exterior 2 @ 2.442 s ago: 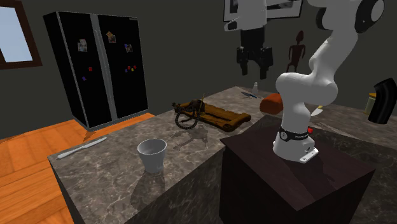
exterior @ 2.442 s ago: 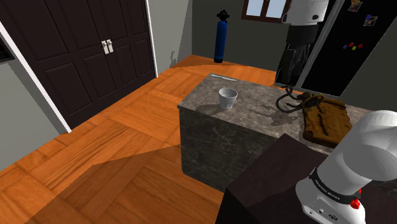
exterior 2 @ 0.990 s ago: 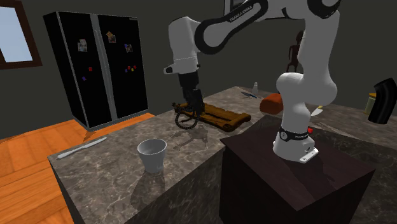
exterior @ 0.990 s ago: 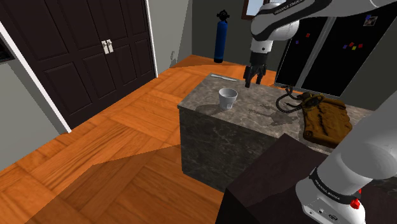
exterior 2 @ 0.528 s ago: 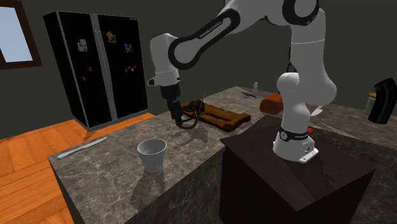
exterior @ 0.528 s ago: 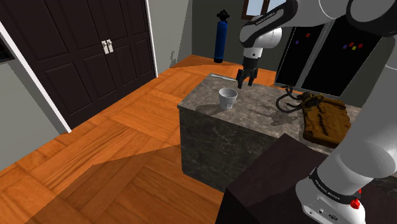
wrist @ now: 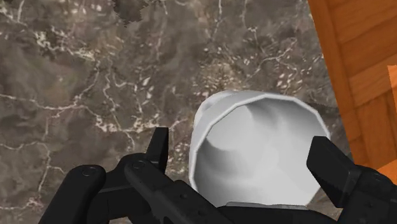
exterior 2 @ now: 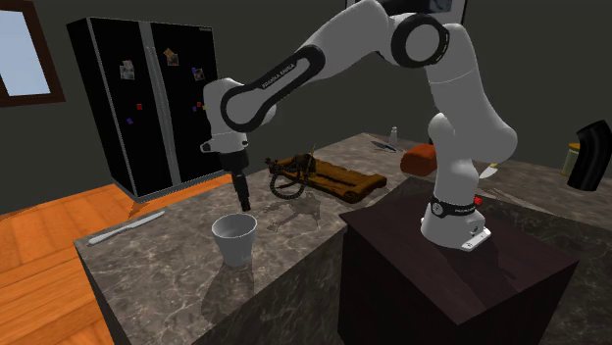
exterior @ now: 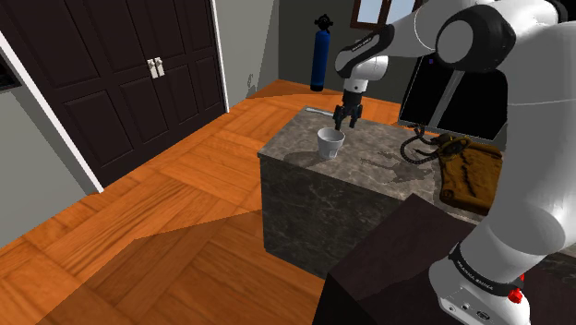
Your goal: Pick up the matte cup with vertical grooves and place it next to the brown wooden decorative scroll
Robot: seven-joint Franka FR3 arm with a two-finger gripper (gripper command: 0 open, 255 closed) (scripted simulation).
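In the shoulder view my black two-finger gripper [exterior: 347, 118] hangs fingers-down over the dark marbled stone bench [exterior: 374, 159], just above the far rim of the small white matte cup [exterior: 330, 142], which stands upright near the bench's corner. The flat brown wooden decorative scroll [exterior: 471, 175] lies well apart from the cup, toward that view's right, and a slim silver knife [exterior: 325, 112] lies at the bench's far edge. In the second exterior view my gripper [exterior 2: 241, 201] points straight down, its tip a little above and behind the cup [exterior 2: 235, 240] and not touching it. The scroll [exterior 2: 333, 178] lies farther back on the bench [exterior 2: 167, 270], the knife [exterior 2: 126, 228] lies to the cup's left in that view, and a black double-door fridge [exterior 2: 157, 108] stands behind. In the wrist view my gripper [wrist: 240, 151] has its fingers spread wide, one on each side of the cup [wrist: 261, 137]. I look down into its open mouth, with marbled stone around it. I cannot tell whether either finger touches its wall.
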